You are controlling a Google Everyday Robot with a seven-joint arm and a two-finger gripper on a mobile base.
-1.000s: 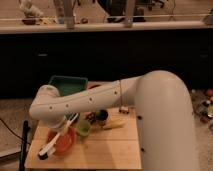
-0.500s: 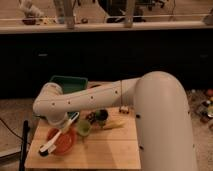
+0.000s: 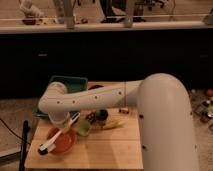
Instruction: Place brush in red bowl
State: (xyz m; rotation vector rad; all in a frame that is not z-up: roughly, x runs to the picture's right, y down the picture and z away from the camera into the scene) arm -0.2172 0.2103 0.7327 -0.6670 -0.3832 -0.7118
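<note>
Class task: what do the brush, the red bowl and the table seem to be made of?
The brush: pale smooth handle, likely plastic; dark bristle head. The red bowl: even orange-red colour, probably plastic. The table: light boards with visible seams, looks like wood. The gripper is above the red bowl at the brush handle.

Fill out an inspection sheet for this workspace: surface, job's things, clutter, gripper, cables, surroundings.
Surface: light wooden table.
Job's things: brush lies slanted across the red bowl, with its dark head past the near-left rim.
Clutter: green tray at back left; green cup beside the bowl; yellow item; small dark things.
Gripper: gripper at the arm's end, over the red bowl's far rim, by the brush handle.
Cables: nothing seen for certain; a dark post stands by the table's left edge.
Surroundings: dark cabinet front behind, with a ledge above it.
</note>
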